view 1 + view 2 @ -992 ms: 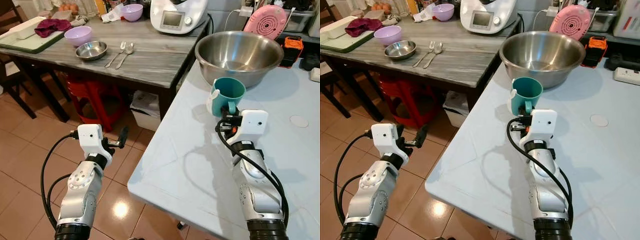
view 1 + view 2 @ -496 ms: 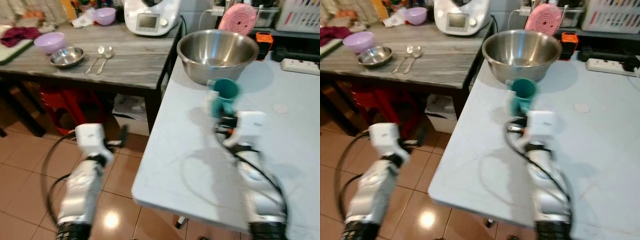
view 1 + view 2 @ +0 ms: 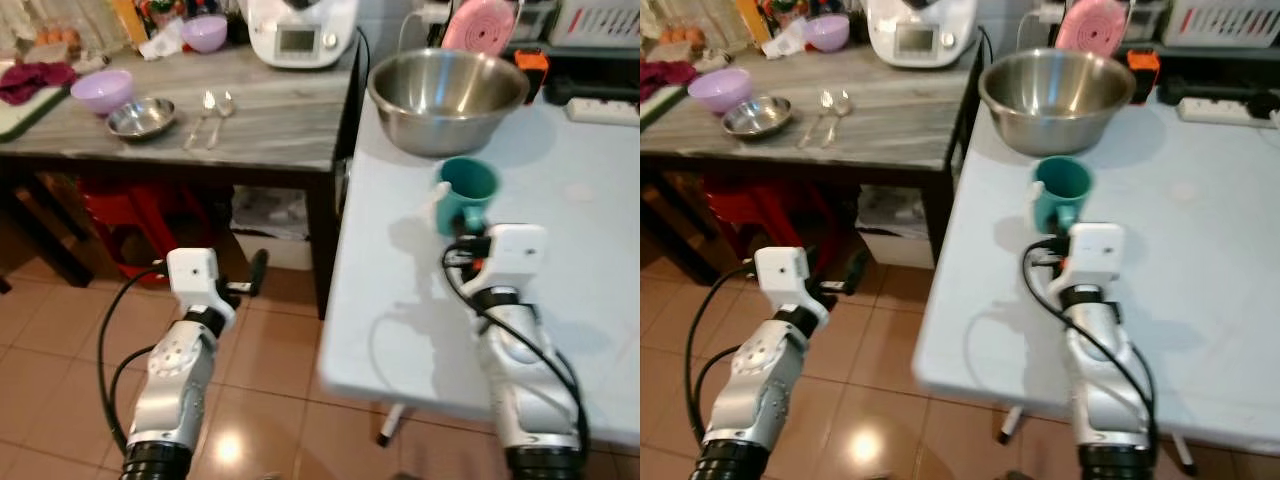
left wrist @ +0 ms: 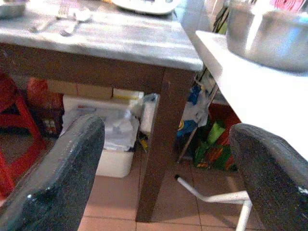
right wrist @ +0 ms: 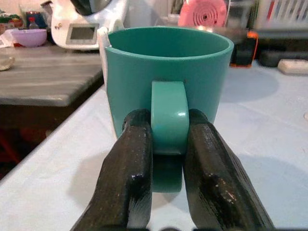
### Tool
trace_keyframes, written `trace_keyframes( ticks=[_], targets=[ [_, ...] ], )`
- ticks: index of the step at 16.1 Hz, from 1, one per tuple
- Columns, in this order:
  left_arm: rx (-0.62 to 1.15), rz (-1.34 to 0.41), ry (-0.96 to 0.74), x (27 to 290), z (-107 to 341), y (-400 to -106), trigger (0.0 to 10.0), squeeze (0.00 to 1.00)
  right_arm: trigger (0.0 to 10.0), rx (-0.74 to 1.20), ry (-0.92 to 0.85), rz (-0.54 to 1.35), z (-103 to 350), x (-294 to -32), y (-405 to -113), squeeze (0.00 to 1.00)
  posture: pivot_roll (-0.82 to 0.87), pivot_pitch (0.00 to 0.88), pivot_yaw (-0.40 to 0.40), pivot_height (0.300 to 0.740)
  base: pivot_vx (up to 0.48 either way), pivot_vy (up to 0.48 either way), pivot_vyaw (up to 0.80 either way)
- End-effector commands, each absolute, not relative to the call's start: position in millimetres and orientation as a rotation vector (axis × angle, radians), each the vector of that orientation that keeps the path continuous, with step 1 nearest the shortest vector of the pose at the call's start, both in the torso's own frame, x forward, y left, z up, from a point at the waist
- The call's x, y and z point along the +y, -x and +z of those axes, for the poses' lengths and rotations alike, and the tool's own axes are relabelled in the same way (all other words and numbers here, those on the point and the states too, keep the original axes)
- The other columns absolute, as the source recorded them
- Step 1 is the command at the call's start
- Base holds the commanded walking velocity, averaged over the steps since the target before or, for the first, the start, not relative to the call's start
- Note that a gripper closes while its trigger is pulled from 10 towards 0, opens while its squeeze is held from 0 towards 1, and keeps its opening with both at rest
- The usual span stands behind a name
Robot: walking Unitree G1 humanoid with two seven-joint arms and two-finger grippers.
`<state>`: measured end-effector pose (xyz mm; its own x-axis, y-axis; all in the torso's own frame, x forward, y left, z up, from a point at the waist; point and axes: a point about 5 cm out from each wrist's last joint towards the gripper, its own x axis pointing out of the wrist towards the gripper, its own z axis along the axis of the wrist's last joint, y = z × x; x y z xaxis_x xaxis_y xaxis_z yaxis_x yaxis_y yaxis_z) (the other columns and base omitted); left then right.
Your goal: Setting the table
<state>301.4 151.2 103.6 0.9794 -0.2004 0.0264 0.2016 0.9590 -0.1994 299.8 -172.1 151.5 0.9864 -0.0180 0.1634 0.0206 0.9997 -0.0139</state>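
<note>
Right wrist view showed the right gripper pinching the teal mug by its handle (upright, presumably for carrying), while the left gripper hung wide apart.

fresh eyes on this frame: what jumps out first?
The teal mug is held upright above the pale blue table, its handle pinched between the jaws of the right gripper. Just behind it sits the big steel mixing bowl, the largest shiny thing in view. The left gripper hangs open over the tiled floor, beside the grey wooden table with its small bowls and cutlery.
</note>
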Motion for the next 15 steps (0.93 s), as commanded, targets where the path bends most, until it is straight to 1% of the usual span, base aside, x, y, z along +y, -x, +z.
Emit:
trace_keyframes(
  ticks=[1,11,15],
  targets=[
    [-0.006,-0.175,0.187,162,102,-299,10.0,0.0,10.0,-0.201,0.007,0.021,159,-159,-300,0.0,-0.12,0.101,0.095,0.74,0.0,0.465,0.0],
    [-0.022,-0.198,0.196,146,101,-301,10.0,0.0,10.0,-0.207,0.037,0.009,158,-163,-296,0.0,-0.14,0.114,0.096,0.74,0.0,0.46,0.0],
    [-0.027,-0.204,0.195,142,103,-306,10.0,0.0,10.0,-0.199,0.036,-0.007,156,-165,-295,0.0,-0.15,0.106,0.098,0.74,0.0,0.454,0.0]
  ],
)
